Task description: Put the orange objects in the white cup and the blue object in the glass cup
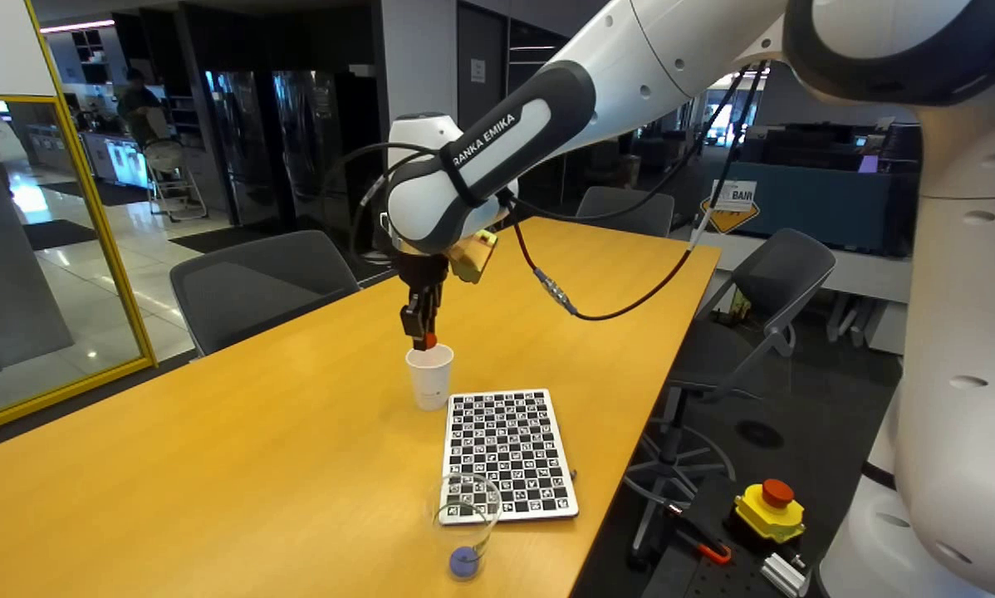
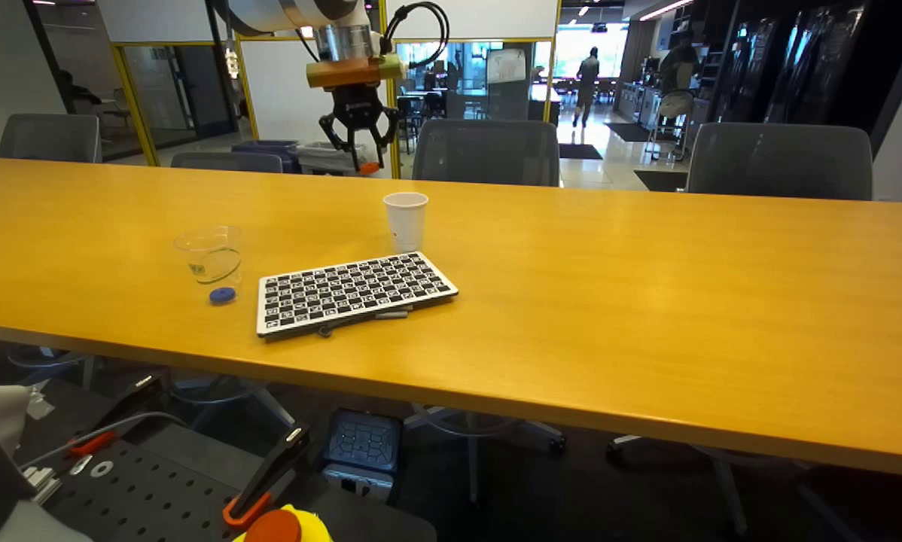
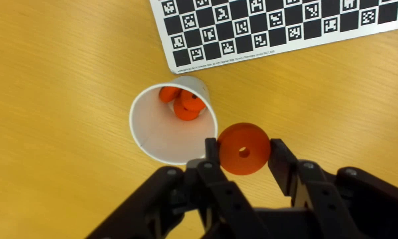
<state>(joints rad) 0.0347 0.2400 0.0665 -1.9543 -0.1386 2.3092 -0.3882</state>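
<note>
In the wrist view, the gripper (image 3: 244, 149) is pinched on a round orange piece (image 3: 244, 164) with a little hole in it, its fingers just as far apart as the piece is wide. The piece shows just beside the rim of the white cup (image 3: 159, 132). Three more orange pieces (image 3: 186, 105) lie at the bottom of that cup. Near the cup is a checkered board (image 3: 278, 33) on the wooden table (image 3: 69, 149).

In an exterior view, the robot arm (image 1: 531, 133) reaches out over the table and the gripper points down, with orange peeking out at its end. The glass cup (image 1: 471, 531) stands upright near one end of the board, with the blue piece (image 1: 464, 564) down at its bottom.

In an exterior view, gray chairs (image 2: 485, 150) stand along the far side of the table. Here the gripper, with its orange piece, shows higher than the white cup and off to one side
</note>
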